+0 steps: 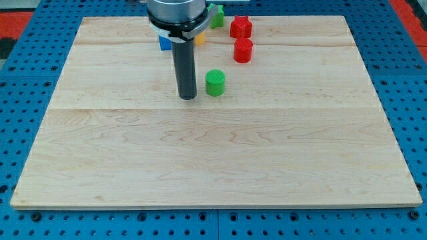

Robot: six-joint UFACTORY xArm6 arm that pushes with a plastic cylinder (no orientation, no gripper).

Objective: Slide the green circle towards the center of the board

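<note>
The green circle (215,83) is a short green cylinder on the wooden board (213,153), above the board's middle. My tip (187,97) rests on the board just to the left of the green circle, with a small gap between them. The dark rod rises from the tip to the arm's grey head at the view's top.
A red cylinder (243,50) and a red star-like block (241,27) lie up and right of the green circle. Another green block (216,16) sits at the top edge. A blue block (164,43) and a yellow block (199,39) are partly hidden behind the rod.
</note>
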